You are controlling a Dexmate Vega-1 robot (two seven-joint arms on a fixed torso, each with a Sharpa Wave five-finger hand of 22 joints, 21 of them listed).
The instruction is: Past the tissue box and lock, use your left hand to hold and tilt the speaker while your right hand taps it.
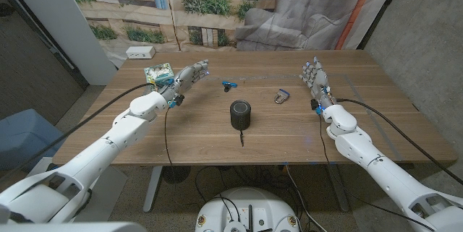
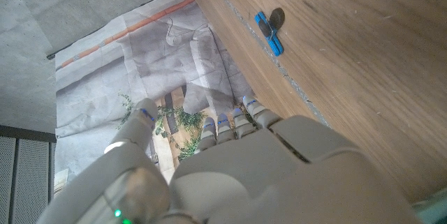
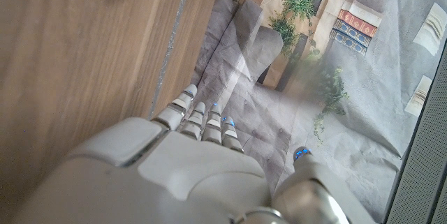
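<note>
Fingers (image 1: 194, 71) of left hand (image 1: 182, 80) spread apart, empty, raised beside tissue box (image 1: 158, 74); right hand (image 1: 316, 80) likewise open, holding nothing, near lock (image 1: 281, 97). Between them, mid-counter (image 1: 376, 98), stands speaker (image 1: 240, 114): short dark upright cylinder, well apart from both hands. Probably rigid, moderately light, smooth-sided; best wrapped around the side wall for tilting, top left free for tapping.

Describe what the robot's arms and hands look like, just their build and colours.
Both arms are glossy white rounded shells with dark seams at the joints. A black cable runs along each forearm to the wrist. The left hand and right hand are light grey, with small blue marks on the fingers. A green light glows near the left wrist.
</note>
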